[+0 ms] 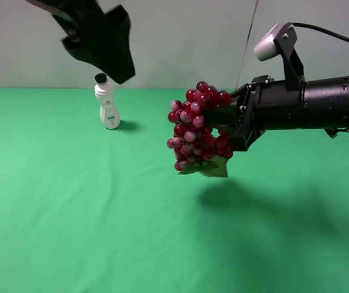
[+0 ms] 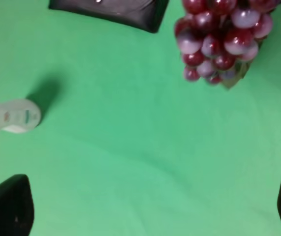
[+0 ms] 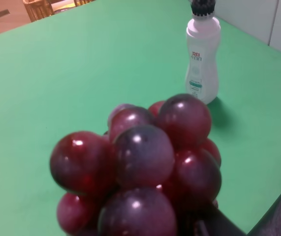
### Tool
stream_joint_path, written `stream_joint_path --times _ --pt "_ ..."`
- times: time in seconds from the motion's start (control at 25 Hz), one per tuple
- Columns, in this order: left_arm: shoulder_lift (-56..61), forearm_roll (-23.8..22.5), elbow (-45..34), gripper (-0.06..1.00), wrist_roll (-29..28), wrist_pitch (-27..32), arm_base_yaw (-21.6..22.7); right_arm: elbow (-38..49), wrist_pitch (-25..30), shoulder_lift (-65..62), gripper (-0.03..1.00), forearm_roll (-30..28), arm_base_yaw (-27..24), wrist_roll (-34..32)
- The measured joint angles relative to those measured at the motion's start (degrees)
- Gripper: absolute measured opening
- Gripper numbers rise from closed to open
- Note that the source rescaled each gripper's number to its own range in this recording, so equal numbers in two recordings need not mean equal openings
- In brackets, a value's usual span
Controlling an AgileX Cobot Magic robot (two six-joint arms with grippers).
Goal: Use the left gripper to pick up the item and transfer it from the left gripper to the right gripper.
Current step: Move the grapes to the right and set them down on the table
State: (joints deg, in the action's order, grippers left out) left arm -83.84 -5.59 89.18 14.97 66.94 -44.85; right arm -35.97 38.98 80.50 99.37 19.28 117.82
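Observation:
The bunch of red-purple grapes (image 1: 196,129) with green leaves at its bottom hangs in the air above the green cloth. My right gripper (image 1: 228,125) is shut on it from the right. The grapes fill the right wrist view (image 3: 140,167) and show at the edge of the left wrist view (image 2: 221,39). My left gripper (image 1: 114,56) is raised at the upper left, well apart from the grapes. In the left wrist view it (image 2: 147,211) is open and empty, with its fingertips (image 2: 7,209) wide apart at the frame's corners.
A white bottle with a black cap (image 1: 107,104) stands at the back left, also in the right wrist view (image 3: 202,54) and the left wrist view (image 2: 12,116). A black oblong case (image 2: 110,10) lies on the cloth at the edge of the left wrist view.

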Motion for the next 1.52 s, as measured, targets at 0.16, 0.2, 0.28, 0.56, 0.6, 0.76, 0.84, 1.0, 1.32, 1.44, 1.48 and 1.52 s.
stream_joint_path --times 0.16,0.2,0.28,0.56,0.6,0.76,0.84,1.0,1.32,1.44,1.48,1.52 --pt "5.16 -0.5 -5.1 1.0 -2.7 0.0 0.0 0.0 0.0 0.0 0.0 0.0 0.0 0.0" --pt "6.72 -0.92 -6.81 1.0 -3.71 0.0 0.0 0.0 0.0 0.0 0.0 0.0 0.0 0.0" --pt "9.7 -1.6 -9.97 0.99 -5.56 0.0 0.0 0.0 0.0 0.0 0.0 0.0 0.0 0.0" --pt "22.59 -2.58 -20.99 0.98 -12.38 0.0 0.0 0.0 0.0 0.0 0.0 0.0 0.0 0.0" --pt "24.83 -2.6 -22.86 0.98 -13.44 0.0 0.0 0.0 0.0 0.0 0.0 0.0 0.0 -0.11" --pt "34.46 -2.71 -30.85 0.98 -17.55 -0.13 0.0 0.0 0.0 0.0 0.0 0.0 0.0 -1.28" --pt "39.51 -2.71 -34.16 0.98 -18.95 -0.13 0.0 0.0 0.0 0.0 0.0 0.0 0.0 -1.48" --pt "50.11 -2.71 -41.14 0.98 -20.98 -0.2 0.0 0.0 0.0 0.0 0.0 0.0 0.0 -1.5" --pt "68.82 -2.2 -54.41 0.98 -21.38 -1.88 0.0 0.0 0.0 0.0 0.0 0.0 0.0 -1.5" --pt "74.21 0.0 -58.26 0.97 -22.01 -3.38 0.0 0.0 0.0 0.0 0.0 -0.05 0.0 -1.5" --pt "75.85 0.78 -59.44 0.97 -22.18 -3.9 0.0 0.0 0.0 0.0 0.0 -0.05 0.0 -1.5" --pt "77.09 1.44 -60.47 0.97 -22.37 -4.42 0.0 0.0 0.0 0.0 0.0 -0.05 0.0 -1.55"
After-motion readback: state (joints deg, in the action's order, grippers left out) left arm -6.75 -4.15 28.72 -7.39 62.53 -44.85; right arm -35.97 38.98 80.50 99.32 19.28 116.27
